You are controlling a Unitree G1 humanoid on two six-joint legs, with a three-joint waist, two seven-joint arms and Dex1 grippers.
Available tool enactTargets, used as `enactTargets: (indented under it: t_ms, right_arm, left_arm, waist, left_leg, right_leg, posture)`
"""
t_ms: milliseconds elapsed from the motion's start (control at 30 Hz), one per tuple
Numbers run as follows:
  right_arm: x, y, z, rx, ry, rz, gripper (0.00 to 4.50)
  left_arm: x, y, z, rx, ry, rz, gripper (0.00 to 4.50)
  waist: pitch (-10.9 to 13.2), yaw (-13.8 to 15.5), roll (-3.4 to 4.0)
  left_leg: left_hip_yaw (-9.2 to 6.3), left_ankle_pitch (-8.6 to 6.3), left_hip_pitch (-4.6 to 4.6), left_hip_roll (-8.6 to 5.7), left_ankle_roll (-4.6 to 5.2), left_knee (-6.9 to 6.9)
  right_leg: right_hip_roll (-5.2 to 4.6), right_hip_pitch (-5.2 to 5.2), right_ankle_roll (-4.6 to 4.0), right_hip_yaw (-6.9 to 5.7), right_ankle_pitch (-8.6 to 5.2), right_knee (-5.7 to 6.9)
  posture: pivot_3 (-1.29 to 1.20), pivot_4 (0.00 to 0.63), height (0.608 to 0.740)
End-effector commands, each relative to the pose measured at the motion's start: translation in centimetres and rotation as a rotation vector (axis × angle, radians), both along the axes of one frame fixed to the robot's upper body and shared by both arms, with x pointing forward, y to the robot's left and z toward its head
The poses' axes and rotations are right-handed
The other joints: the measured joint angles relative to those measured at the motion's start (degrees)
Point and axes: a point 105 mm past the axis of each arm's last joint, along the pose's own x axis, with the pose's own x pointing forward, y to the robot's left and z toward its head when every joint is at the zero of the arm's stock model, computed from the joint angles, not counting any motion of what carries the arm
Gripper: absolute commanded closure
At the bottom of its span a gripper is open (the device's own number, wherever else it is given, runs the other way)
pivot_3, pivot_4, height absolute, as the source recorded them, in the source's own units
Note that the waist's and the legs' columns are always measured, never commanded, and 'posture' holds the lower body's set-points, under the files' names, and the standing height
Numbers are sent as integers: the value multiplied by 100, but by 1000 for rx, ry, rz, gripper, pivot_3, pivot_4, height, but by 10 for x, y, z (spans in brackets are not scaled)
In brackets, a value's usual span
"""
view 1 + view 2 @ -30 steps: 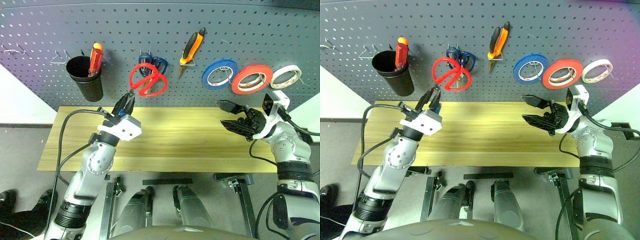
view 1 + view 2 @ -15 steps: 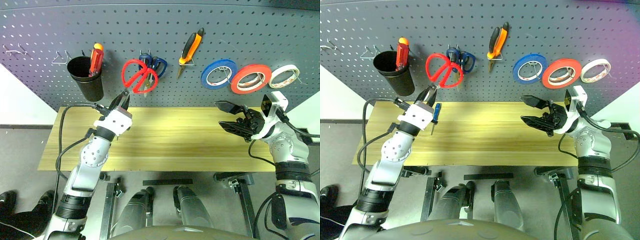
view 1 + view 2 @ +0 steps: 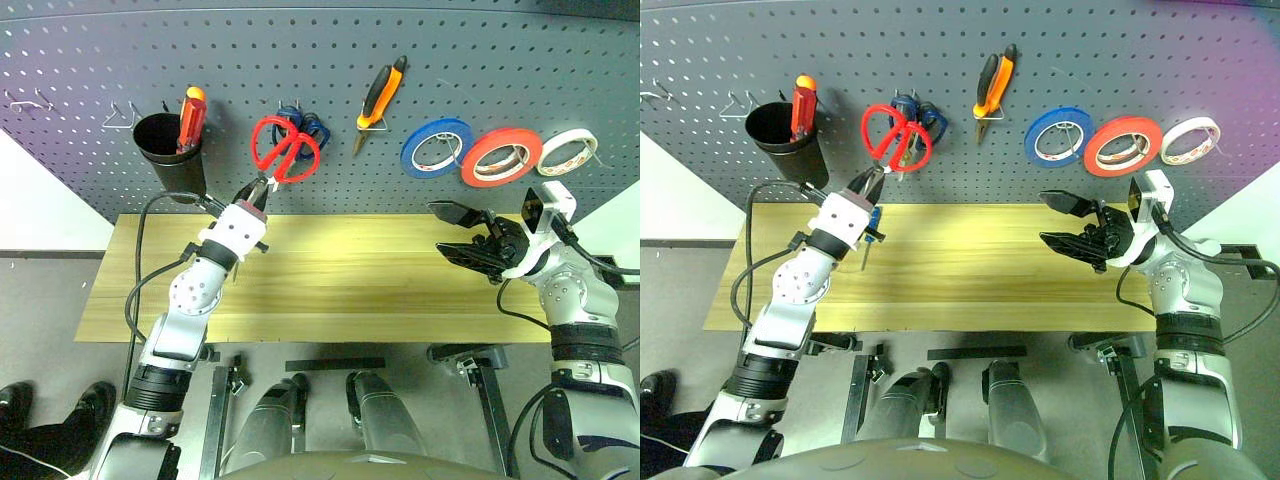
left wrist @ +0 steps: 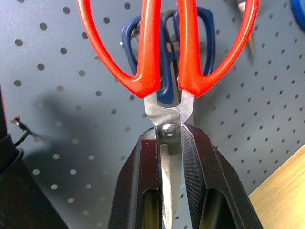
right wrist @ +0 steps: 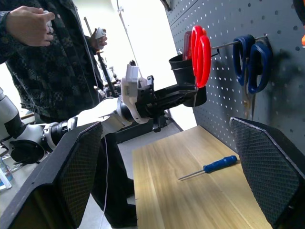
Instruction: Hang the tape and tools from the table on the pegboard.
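Two red plastic loops crown the red-handled scissors (image 3: 284, 150), which the left gripper (image 4: 170, 143) pinches by the steel blades just below the pivot screw, handles raised against the dark grey perforated pegboard (image 3: 320, 40). The left wrist view shows the loops overlapping the blue-handled scissors (image 4: 190, 43) hanging on a hook behind them; whether a red loop sits over the hook cannot be told. The blades run down between the black fingers (image 4: 143, 181). Right along the board hang the orange-and-black-handled pliers (image 3: 381, 95), a blue tape roll (image 3: 438, 147), the red-orange tape roll (image 3: 503, 157) and a cream-white roll (image 3: 571, 152). At far left a black cup (image 3: 172, 155) holds a red-and-yellow-handled screwdriver (image 3: 191, 118). The slim blue-handled screwdriver (image 5: 209, 168) lies on the pale wooden table (image 3: 340, 290), mostly hidden behind the left gripper in the head views. The right gripper (image 3: 462, 233) hangs spread wide and empty over the table's right part. A person in a dark patterned sleeve (image 5: 47, 62) stands beyond. No writing is readable.
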Motion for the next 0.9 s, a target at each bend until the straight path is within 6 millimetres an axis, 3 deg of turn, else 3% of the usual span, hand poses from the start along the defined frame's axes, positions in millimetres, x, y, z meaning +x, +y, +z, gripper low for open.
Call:
enactTargets:
  t_ms: [33, 433, 800, 900]
  right_arm:
    - [-3, -2, 8, -6, -48, -11, 0]
    - [-1, -1, 7, -1, -50, -10, 0]
    - [-15, 10, 10, -37, -124, 56, 0]
    - [-18, 13, 12, -45, -142, 69, 0]
  left_arm:
    - [-3, -6, 10, -15, -33, -31, 4220]
    - [3, -10, 4, -46, 8, -46, 4220]
    - [39, -14, 2, -79, 32, -12, 4220]
    - [49, -16, -3, -104, 108, -39, 4220]
  waist:
    - [0, 0, 0]
    - [0, -4, 0]
    - [0, -4, 0]
    - [0, -16, 0]
  left_leg:
    - [0, 0, 0, 0, 0, 0]
    - [1, 0, 0, 0, 0, 1]
    - [2, 0, -2, 1, 1, 4]
    - [3, 0, -2, 1, 0, 4]
  right_leg:
    - [0, 0, 0, 0, 0, 0]
    - [0, 0, 0, 0, 0, 1]
    - [0, -2, 2, -1, 2, 3]
    - [0, -1, 3, -1, 2, 3]
  posture:
    - [-246, 229, 740]
    - [-245, 231, 740]
    - [-253, 243, 740]
    - [-256, 247, 740]
